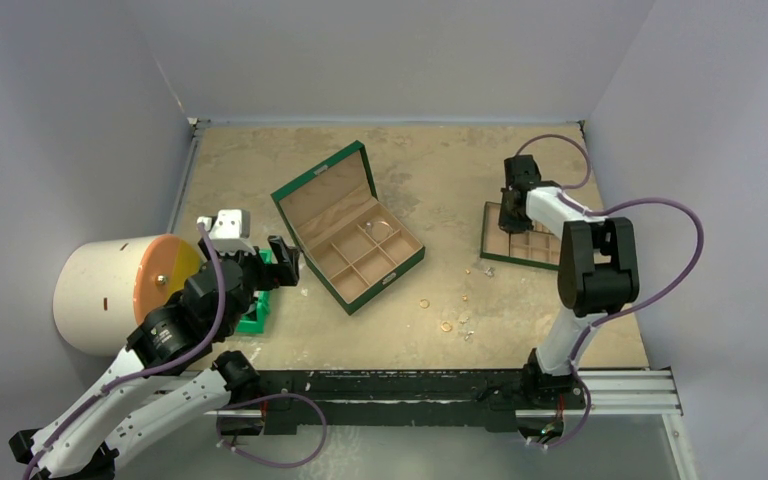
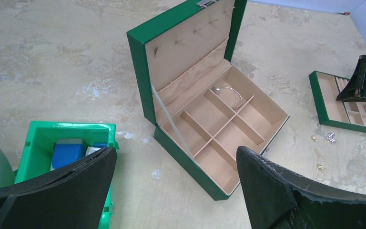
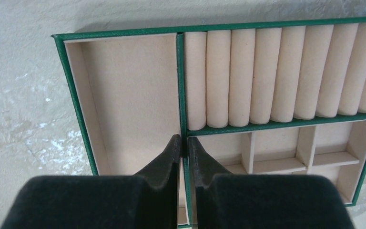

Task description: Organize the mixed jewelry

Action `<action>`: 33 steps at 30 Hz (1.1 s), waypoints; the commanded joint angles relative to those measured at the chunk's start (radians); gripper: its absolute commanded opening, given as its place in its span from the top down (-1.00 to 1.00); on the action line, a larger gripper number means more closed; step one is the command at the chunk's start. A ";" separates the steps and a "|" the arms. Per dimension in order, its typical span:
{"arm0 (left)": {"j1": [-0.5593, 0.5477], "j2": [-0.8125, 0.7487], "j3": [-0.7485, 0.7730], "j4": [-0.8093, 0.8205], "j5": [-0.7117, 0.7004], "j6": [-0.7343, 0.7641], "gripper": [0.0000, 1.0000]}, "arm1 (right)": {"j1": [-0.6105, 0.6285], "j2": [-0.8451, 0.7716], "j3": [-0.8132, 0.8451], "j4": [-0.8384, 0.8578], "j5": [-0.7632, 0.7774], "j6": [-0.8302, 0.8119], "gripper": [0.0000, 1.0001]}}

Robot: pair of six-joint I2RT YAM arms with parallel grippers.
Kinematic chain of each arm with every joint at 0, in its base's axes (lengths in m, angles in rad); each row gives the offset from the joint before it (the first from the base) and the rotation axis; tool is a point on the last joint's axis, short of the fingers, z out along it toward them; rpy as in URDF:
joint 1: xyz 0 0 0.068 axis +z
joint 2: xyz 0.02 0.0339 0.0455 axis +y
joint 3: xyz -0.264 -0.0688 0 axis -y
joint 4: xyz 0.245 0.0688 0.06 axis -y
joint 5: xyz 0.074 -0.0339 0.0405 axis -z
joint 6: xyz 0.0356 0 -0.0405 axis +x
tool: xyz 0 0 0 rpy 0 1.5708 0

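The open green box (image 1: 350,232) lies mid-table with a thin silver hoop (image 1: 378,230) in one compartment; the hoop also shows in the left wrist view (image 2: 231,95). Small gold rings (image 1: 425,302) and silver bits (image 1: 465,322) lie loose on the table right of the box, and also in the left wrist view (image 2: 320,167). The green tray (image 1: 545,262) lies at the right. My right gripper (image 3: 184,144) is shut on the tray's green divider wall (image 3: 180,86). My left gripper (image 2: 176,191) is open and empty, left of the box.
A small green plastic bin (image 1: 255,312) with blue items sits under my left gripper. A white cylinder (image 1: 90,290) with an orange and yellow face lies at the far left. Tan cushion rolls (image 3: 276,71) fill the tray's far row. Walls enclose the table on three sides.
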 commanded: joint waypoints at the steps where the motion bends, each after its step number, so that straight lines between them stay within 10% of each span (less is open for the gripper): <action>1: -0.002 -0.007 0.014 0.027 -0.014 -0.010 -0.95 | 0.036 -0.089 0.068 -0.052 0.073 -0.028 1.00; 33: -0.001 -0.044 0.016 0.022 -0.045 -0.020 -0.92 | 0.616 -0.219 0.335 -0.158 0.001 -0.083 1.00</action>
